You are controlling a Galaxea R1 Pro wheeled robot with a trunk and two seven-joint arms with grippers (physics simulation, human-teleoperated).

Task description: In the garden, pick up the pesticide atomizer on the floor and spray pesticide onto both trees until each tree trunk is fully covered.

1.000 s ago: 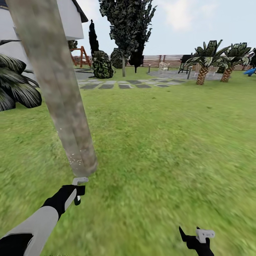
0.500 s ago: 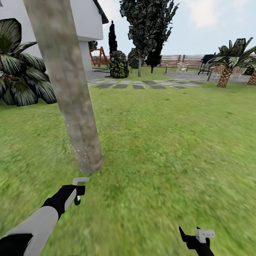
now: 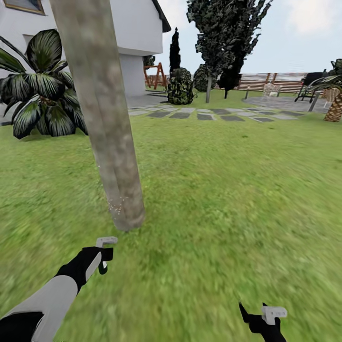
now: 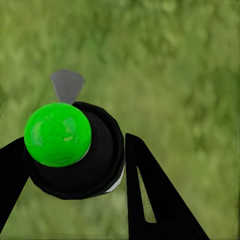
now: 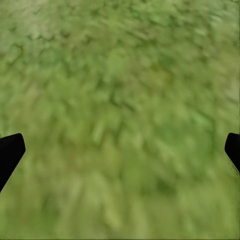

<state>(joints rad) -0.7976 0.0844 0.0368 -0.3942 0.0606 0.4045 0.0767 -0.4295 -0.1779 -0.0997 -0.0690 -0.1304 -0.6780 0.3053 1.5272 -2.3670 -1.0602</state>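
We find no legible text, label, brand, number or sign on any surface in these views.

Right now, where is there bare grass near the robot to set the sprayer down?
Open lawn runs from the tree trunk across to the right gripper, back to the stepping stones. It is tighter around the trunk base, where the left gripper holds the atomizer, and by the broad-leaved bush.
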